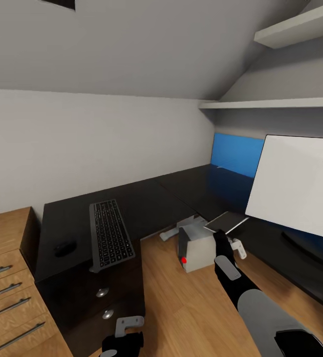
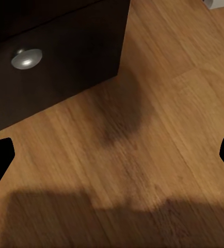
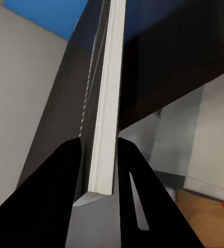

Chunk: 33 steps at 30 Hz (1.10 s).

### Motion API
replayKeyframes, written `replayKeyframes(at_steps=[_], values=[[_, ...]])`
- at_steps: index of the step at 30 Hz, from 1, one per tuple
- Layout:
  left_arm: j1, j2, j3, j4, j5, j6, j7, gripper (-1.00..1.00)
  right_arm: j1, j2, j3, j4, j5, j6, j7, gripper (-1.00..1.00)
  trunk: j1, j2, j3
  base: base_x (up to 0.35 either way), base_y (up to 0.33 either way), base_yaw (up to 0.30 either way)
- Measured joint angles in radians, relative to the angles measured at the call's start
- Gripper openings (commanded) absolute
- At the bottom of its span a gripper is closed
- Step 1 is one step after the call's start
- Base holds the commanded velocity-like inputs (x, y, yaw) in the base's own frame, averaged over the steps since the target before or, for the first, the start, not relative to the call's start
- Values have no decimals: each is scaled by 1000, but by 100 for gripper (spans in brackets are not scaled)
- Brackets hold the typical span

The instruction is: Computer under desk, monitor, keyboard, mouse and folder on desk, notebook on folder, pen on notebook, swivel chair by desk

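Observation:
The glossy black L-shaped desk (image 1: 146,198) carries the grey keyboard (image 1: 110,234) on its left part, with the dark mouse (image 1: 64,248) to the keyboard's left. At the right, the monitor (image 1: 300,183) stands with its white screen toward me. Under the desk's corner, the computer (image 1: 199,252) sits on the floor. My right gripper (image 1: 226,237) is shut on the notebook (image 1: 226,221), held at the desk's edge above the computer; its white page edge (image 3: 109,93) runs between the fingers. My left gripper (image 1: 124,329) hangs open low by the drawers. The folder, pen and swivel chair are out of view.
A light wooden chest of drawers (image 1: 7,277) stands left of the desk. The black drawers have round silver knobs (image 2: 26,58) close to my left gripper (image 2: 112,155). A blue wall panel (image 1: 235,153) and white shelves (image 1: 280,104) are behind the desk. The wooden floor (image 1: 181,307) lies ahead.

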<state>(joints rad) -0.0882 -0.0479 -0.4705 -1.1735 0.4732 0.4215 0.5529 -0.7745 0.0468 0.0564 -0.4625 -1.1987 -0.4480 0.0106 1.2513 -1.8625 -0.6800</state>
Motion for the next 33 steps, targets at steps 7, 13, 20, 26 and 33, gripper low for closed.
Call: replayKeyframes(at_steps=[7, 13, 20, 26, 33], values=[[0, 0, -4, 14, 0, 0, -1, 100, 0, 8, -1, 0, -1, -1, 0, -100, 0, 0, 3, 0, 0, 138], [0, 0, -7, 67, 0, -2, -2, 100, 2, 9, 11, -4, 0, 10, 3, -100, 0, 0, 9, 0, 0, 204], [0, 1, -8, 201, -1, -49, -3, 100, 5, 14, 54, -15, 0, 66, 35, -100, 0, 0, 15, 0, 0, 219], [0, 4, -8, 308, -3, -153, -4, 100, 15, 33, 63, -17, -1, 101, 120, -100, 0, 0, 17, 0, 0, 237], [0, 6, -6, 345, -4, -240, -4, 100, 17, 42, 62, -17, -3, 233, 159, -100, 0, 0, 18, 0, 0, 244]])
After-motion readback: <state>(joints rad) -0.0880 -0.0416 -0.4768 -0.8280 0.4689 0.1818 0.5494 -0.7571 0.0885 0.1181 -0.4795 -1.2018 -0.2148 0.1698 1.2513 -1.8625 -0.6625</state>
